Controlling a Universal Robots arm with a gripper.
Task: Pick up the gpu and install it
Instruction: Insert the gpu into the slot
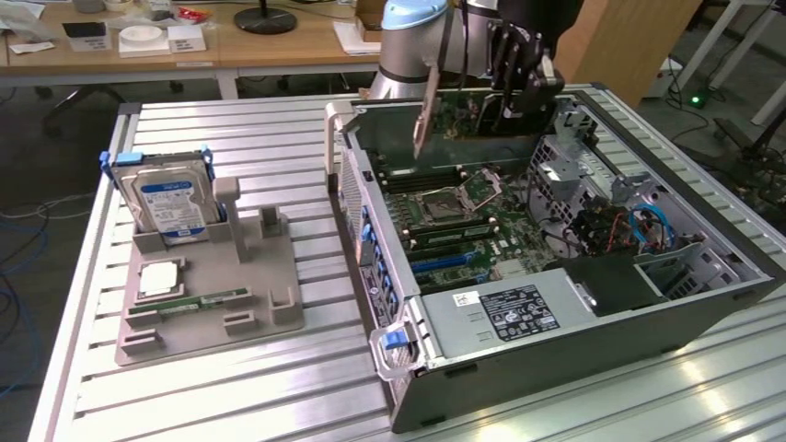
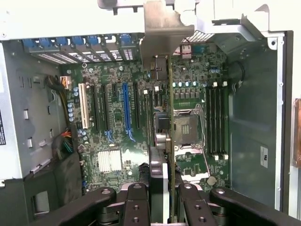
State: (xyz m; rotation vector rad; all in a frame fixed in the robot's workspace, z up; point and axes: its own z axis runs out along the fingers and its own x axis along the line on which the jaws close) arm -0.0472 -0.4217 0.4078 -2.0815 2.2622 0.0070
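My gripper (image 1: pixel 514 99) is shut on the gpu (image 1: pixel 473 118), a thin flat card held on edge over the far end of the open computer case (image 1: pixel 406 368). Its silver end bracket (image 1: pixel 425 110) points toward the exterior view's left. In the wrist view the gpu (image 2: pixel 165 141) appears edge-on between my fingers (image 2: pixel 136 202), with its bracket (image 2: pixel 162 28) near the case's rear wall. It hangs above the motherboard (image 2: pixel 113 136), over the strip between the black expansion slots and the CPU socket (image 2: pixel 188 127). A blue slot (image 2: pixel 126 110) lies a little to one side.
A grey fixture tray (image 1: pixel 246 285) on the slatted table holds a silver hard drive (image 1: pixel 172 204) upright and a green memory stick (image 1: pixel 202 299). Inside the case are the power supply (image 1: pixel 516 313), drive cage and cables (image 1: pixel 614 230). The case walls stand around the board.
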